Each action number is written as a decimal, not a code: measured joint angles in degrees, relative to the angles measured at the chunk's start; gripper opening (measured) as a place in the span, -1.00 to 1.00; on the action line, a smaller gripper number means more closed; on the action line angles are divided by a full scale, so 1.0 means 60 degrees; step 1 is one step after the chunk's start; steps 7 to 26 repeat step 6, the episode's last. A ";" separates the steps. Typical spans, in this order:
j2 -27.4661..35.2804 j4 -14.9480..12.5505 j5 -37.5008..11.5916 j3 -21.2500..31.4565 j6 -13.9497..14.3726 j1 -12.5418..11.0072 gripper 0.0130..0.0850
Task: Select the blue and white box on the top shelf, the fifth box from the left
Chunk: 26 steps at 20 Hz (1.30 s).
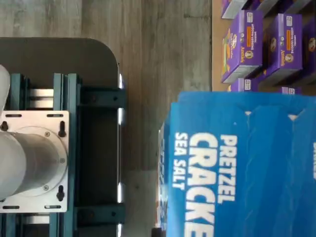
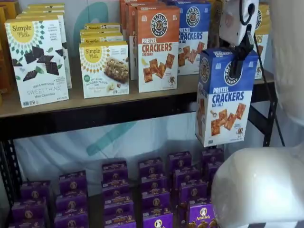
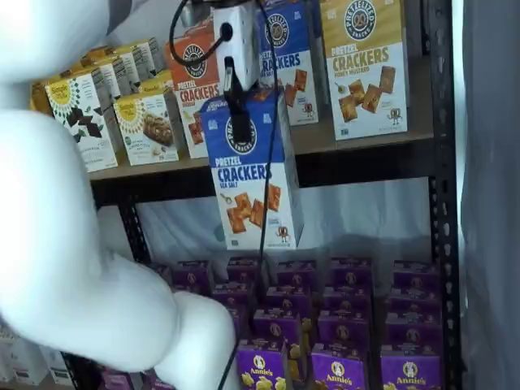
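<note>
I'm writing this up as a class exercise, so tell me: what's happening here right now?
The robot arm's gripper has its fingers closed on the top of the blue and white box of sea salt pretzel crackers. The box hangs in the air in front of the top shelf, clear of the board. Another blue box and an orange cheddar box stand on the shelf.

Blue box (image 2: 225,97) reads "PRETZEL CRACKERS SEA SALT"; orange box (image 2: 158,47) says "PRETZEL CRACKERS CHEDDAR"; "Simple Mills SWEET THINS" on the white box (image 2: 37,61); purple boxes (image 3: 334,370) show "Annie's".
</note>
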 joint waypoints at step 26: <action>-0.0422 0.0031 -0.0194 0.0638 0.0026 0.0034 0.22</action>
